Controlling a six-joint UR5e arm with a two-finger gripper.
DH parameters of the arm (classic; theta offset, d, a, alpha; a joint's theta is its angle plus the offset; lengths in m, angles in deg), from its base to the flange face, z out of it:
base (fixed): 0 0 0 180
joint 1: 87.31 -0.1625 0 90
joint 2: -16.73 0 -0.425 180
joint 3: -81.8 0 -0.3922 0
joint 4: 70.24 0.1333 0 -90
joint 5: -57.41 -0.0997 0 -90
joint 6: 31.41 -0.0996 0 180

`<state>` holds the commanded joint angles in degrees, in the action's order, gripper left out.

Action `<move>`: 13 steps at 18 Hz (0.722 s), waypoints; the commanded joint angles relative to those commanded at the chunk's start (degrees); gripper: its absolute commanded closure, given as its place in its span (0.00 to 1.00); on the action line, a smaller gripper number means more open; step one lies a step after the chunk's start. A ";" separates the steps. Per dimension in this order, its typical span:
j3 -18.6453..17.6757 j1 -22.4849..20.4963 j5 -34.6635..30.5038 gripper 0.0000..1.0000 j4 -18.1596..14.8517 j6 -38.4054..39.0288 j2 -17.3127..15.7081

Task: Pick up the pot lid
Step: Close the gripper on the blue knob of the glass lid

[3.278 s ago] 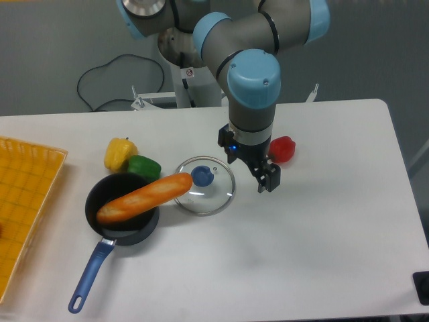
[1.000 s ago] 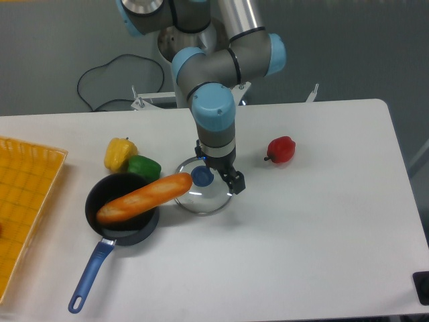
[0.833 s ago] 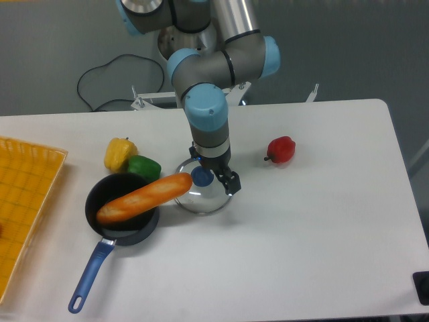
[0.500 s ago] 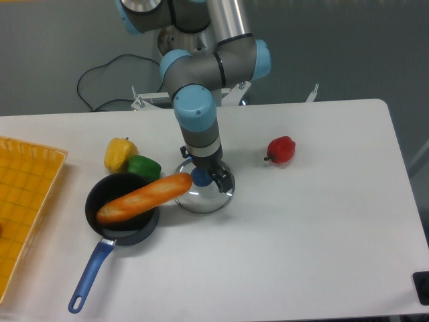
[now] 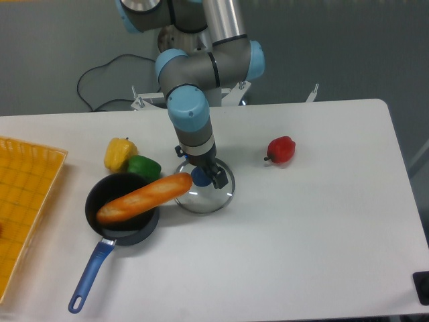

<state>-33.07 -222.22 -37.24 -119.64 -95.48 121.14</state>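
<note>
At far left, a yellow crate (image 5: 30,194) is showing. A black pan (image 5: 94,198) is holding an orange elongated item (image 5: 146,198); a yellow vegetable (image 5: 118,154) and a green vegetable (image 5: 143,166) are lying behind. The glass pot lid (image 5: 209,202) is resting on the white desk (image 5: 315,241), beneath the pincer (image 5: 200,166), whose fingers are standing apart. Rightward, a red vegetable (image 5: 281,149) is lying.
</note>
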 joint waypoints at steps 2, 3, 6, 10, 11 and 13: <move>0.18 0.17 0.00 0.00 0.09 0.00 0.18; 0.18 0.18 0.00 0.00 0.09 0.09 0.18; 0.18 0.18 0.00 0.00 0.09 0.09 0.35; -0.35 0.18 0.00 0.00 0.00 0.18 0.53; -0.35 0.18 0.00 0.00 0.09 0.18 0.62; -0.35 0.18 0.00 0.00 0.09 0.18 0.79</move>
<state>-33.42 -222.05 -37.24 -119.55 -95.31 121.93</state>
